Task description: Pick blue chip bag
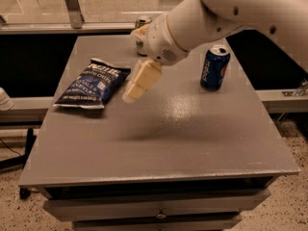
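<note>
The blue chip bag [93, 84] lies flat on the left part of the grey table [163, 138]; it is dark navy with white lettering. My gripper [136, 86] hangs from the white arm above the table, just to the right of the bag's right edge and apart from it. It holds nothing that I can see.
A blue soda can [214, 67] stands upright at the right of the table. A green and silver can [141, 34] stands at the back edge, partly hidden behind my arm. Drawers [159, 211] run under the table's front edge. A glass railing runs behind the table.
</note>
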